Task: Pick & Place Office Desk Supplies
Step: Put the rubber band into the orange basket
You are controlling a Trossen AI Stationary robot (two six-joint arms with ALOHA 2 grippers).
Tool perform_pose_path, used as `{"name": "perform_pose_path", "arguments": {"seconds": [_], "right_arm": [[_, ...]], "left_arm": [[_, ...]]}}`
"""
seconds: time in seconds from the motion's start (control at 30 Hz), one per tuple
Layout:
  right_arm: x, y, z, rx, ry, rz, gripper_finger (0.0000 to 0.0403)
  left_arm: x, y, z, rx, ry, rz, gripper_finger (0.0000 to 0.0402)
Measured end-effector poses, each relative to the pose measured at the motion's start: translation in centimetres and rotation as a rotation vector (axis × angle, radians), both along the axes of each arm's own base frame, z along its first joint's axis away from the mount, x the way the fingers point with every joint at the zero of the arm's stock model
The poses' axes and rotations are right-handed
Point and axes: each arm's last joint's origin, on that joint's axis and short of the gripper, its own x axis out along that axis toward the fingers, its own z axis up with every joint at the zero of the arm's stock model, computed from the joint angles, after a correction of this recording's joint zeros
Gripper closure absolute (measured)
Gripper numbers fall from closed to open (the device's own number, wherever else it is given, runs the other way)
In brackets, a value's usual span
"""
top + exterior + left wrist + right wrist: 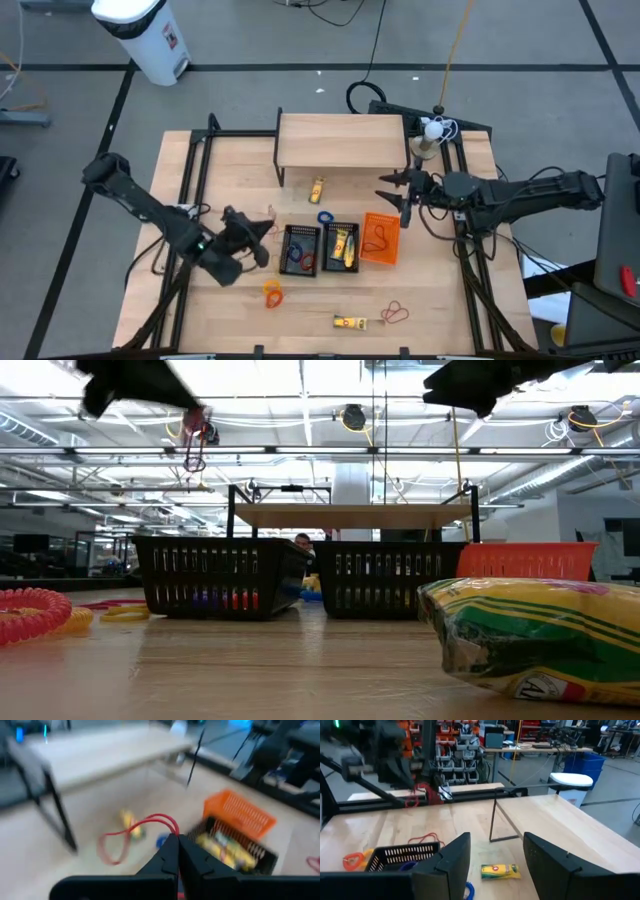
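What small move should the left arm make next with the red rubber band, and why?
Probably carry it sideways over the left black basket and lower it there. The left gripper is shut on the red rubber band, which dangles clear of the table just beside that basket, where other bands already lie. The right gripper waits open above the orange basket.

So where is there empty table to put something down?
Bare wood lies along the table's left edge, left of the wooden shelf, and at the front right corner past the red loops. The middle is crowded: two black baskets, the orange basket, and the left gripper holding a red rubber band.
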Motion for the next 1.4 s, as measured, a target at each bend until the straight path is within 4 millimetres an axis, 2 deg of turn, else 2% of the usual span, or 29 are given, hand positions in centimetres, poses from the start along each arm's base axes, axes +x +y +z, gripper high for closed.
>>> {"name": "perform_pose_path", "arguments": {"seconds": [0.27, 0.4, 0.63, 0.83, 1.07, 1.23, 1.4], "right_arm": [[2.1, 0.3, -1.6, -0.048, -0.151, 0.12, 0.0232], [3.1, 0.6, -2.4, -0.046, -0.17, 0.172, 0.0232], [5.0, 0.7, -3.8, -0.06, -0.154, 0.184, 0.0232], [6.3, 0.9, -4.9, -0.083, -0.159, 0.212, 0.0232], [6.5, 1.1, -4.1, -0.062, -0.284, 0.287, 0.0232], [6.5, 1.4, -4.0, -0.06, -0.29, 0.305, 0.0232], [6.4, 1.8, -3.7, -0.065, -0.327, 0.418, 0.0232]], "left_arm": [[3.2, 1.0, 5.0, 0.316, -0.125, -0.207, 0.0401], [3.8, 1.5, 6.2, 0.406, -0.182, -0.318, 0.0401], [4.2, 1.9, 6.2, 0.432, -0.185, -0.407, 0.0401], [4.5, 2.7, 6.2, 0.43, -0.184, -0.409, 0.0401], [5.2, 4.0, 6.0, 0.41, -0.185, -0.454, 0.0402], [6.6, 4.9, 4.9, 0.384, -0.175, -0.465, 0.0402], [7.9, 5.8, 4.1, 0.369, -0.194, -0.483, 0.0402]]}}
